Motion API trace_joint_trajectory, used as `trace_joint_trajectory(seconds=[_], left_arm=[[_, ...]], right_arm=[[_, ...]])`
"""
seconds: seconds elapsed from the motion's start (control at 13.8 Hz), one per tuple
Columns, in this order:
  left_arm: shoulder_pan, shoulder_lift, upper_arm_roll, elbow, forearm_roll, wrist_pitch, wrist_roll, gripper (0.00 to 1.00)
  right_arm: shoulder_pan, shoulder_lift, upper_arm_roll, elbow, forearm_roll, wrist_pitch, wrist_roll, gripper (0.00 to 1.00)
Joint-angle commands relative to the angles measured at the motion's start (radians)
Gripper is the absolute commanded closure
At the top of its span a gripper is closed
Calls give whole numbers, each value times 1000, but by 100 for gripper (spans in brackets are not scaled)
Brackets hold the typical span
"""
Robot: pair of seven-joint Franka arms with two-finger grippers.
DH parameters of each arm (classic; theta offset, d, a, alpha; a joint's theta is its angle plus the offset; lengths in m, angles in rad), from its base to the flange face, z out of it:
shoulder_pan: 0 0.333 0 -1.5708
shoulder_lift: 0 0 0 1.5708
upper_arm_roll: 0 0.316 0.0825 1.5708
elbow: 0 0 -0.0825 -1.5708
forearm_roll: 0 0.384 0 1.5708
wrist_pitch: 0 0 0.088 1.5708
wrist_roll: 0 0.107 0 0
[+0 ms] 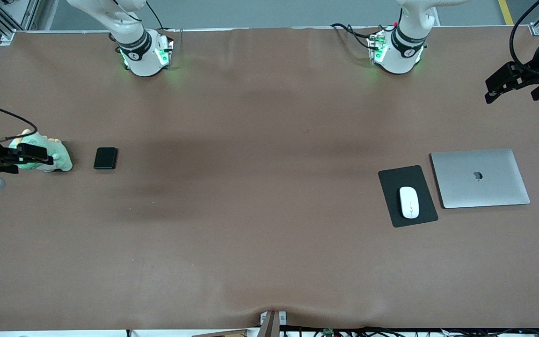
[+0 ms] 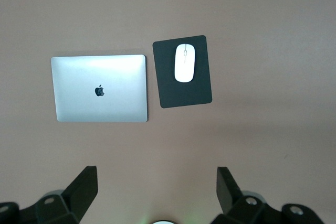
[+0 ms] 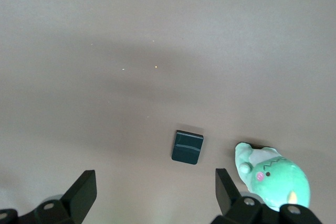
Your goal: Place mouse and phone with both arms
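The mouse (image 1: 409, 202) lay on the black pad (image 1: 407, 196) at the right of the front frame, a little below its middle, its long axis running up and down the frame. In the left wrist view the mouse (image 2: 184, 62) sat in the upper half of the pad (image 2: 182, 71). Just beside the pad, toward the frame's right edge, lay a closed silver laptop (image 1: 480, 178), apart from the pad by a thin strip of table (image 1: 251, 210).

The phone (image 1: 105, 158) lay flat at the left of the front frame, near mid-height, well apart from the mouse. Close to it, toward the left edge, sat a green plush toy (image 1: 49, 157), not touching the phone.

The right gripper (image 1: 28, 154) hung over the toy at the far left edge, its fingers (image 3: 81, 192) spread wide and holding nothing. The left gripper (image 1: 506, 84) hovered at the upper right edge over bare table, its fingers (image 2: 84, 187) likewise spread and empty.
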Motion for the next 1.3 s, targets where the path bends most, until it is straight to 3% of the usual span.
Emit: trace_joint_trajectory(seconds=[0.0,0.22,0.51,0.87,1.23], left_arm=[[8,-2,-2,15,-20,-18,2,0],[6,-2,-2,15,-18,-18,2,0],[6,-1,-2,13,-18,-18,3,0],[8,4,-2,15,-18,-18,3,0],[15,1,-2,15,-18,-18,5,0]], right_arm=[[30,6,-6,113,-68,-67,-8,0],[62,-12,-10,140,-74,-117,-4,0],[87,-111,-6,112,-70,-176,16,0],[78,-222,-9,-17,-65,-164,27,0],[85,-369,-32,-256,-54,-28,29,0]])
